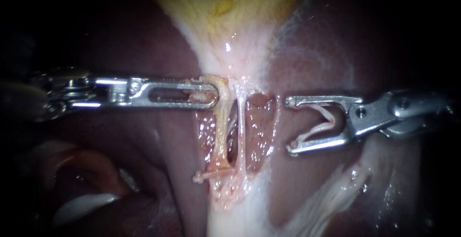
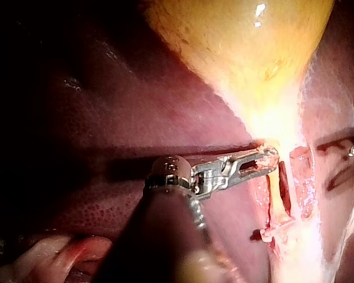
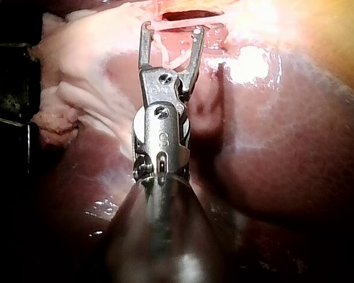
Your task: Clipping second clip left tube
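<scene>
The left tube (image 1: 221,131), yellowish, runs down from the gallbladder (image 1: 225,6) neck, with a thinner white tube (image 1: 240,126) just to its right. A pale crosswise piece (image 1: 211,173) sits at the left tube's foot; whether it is a clip I cannot tell. My left instrument (image 1: 211,93) (image 2: 274,154) lies level, its slotted jaws shut on tissue at the top of the left tube. My right instrument (image 1: 289,124) (image 3: 171,26) stands to the right of both tubes, apart from them. Its jaws are spread wide and hold a white V-shaped clip (image 1: 330,118) (image 3: 174,59).
Dark red liver (image 1: 120,40) surrounds the dissected window. A raw tissue strip (image 1: 261,122) lies between the white tube and my right instrument. White membrane (image 1: 331,194) spreads at the lower right, and pale folded tissue (image 1: 81,203) lies at the lower left.
</scene>
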You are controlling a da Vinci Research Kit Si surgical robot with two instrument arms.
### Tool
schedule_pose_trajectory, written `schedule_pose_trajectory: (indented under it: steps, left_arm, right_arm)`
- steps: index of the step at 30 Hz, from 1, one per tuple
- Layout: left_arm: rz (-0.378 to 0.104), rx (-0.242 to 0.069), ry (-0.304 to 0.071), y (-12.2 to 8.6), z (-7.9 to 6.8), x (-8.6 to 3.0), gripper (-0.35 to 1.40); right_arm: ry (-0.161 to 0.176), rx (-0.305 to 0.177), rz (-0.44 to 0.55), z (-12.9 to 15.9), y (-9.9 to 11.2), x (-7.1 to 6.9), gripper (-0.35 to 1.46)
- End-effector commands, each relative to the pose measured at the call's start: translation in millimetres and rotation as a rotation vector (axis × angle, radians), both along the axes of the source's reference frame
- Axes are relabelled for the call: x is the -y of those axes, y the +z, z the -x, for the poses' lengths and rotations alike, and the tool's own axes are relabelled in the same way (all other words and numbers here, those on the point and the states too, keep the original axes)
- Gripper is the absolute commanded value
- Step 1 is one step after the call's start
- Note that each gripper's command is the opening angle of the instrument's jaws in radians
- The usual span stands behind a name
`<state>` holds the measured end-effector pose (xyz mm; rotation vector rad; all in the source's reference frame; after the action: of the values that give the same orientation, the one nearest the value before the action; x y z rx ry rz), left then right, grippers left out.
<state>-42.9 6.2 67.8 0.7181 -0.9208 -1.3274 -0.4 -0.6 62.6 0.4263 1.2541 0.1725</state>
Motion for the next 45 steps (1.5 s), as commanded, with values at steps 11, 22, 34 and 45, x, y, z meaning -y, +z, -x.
schedule_pose_trajectory:
  steps: [11, 22, 34, 45]
  left_arm:
    - [-0.016, 0.006, 0.007, -3.9, -3.2, -0.5, -0.35]
    - [-0.017, 0.021, -0.012, -7.3, -3.9, -0.3, -0.35]
    - [-0.017, 0.021, -0.012, -7.1, -3.9, -0.3, -0.35]
    - [-0.016, 0.021, -0.012, -7.1, -3.9, -0.3, -0.35]
  right_arm:
    - [0.001, 0.001, 0.0, -0.3, 0.1, 0.0, 0.5]
    - [0.002, 0.001, 0.001, -0.5, 0.1, 0.1, 0.5]
    - [-0.025, 0.01, -0.032, -5.4, 3.1, 2.9, 0.5]
    - [-0.042, 0.025, -0.069, -10.6, 7.5, 5.4, 0.5]
